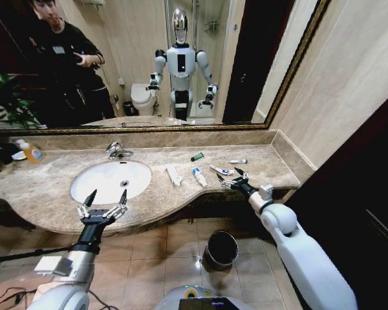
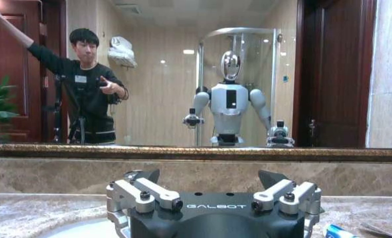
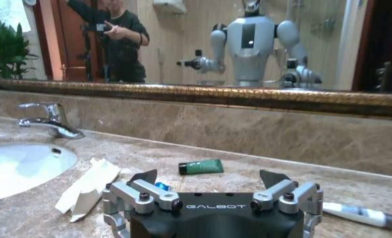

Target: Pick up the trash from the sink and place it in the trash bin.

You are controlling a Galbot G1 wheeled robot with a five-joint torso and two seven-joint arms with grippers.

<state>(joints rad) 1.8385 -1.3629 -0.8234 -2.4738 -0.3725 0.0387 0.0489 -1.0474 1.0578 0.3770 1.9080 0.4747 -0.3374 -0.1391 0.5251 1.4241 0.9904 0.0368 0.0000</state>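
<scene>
**Grippers poised over a littered marble counter**

The right gripper (image 1: 231, 179) hovers low over the front edge of the beige marble countertop (image 1: 52, 187), fingers spread wide and holding nothing; just beside its tips lies a white-and-blue tube (image 1: 220, 170), long axis running left to right with a slight slant; a second white-and-blue tube (image 1: 199, 176) lies nearer the basin, pointing from the wall toward the counter's front edge; a flat white packet (image 1: 174, 174) rests left of it, lengthwise front to back, beside the white oval sink (image 1: 110, 181); a dark green tube (image 1: 197, 157) sits farther back, angled toward the mirror; a thin white stick (image 1: 238, 161) lies crosswise toward the right. The left gripper (image 1: 105, 196) hangs at the basin's front rim, jaws fully apart, empty. On the tiled floor below stands the round dark metal trash bin (image 1: 220, 249).
</scene>
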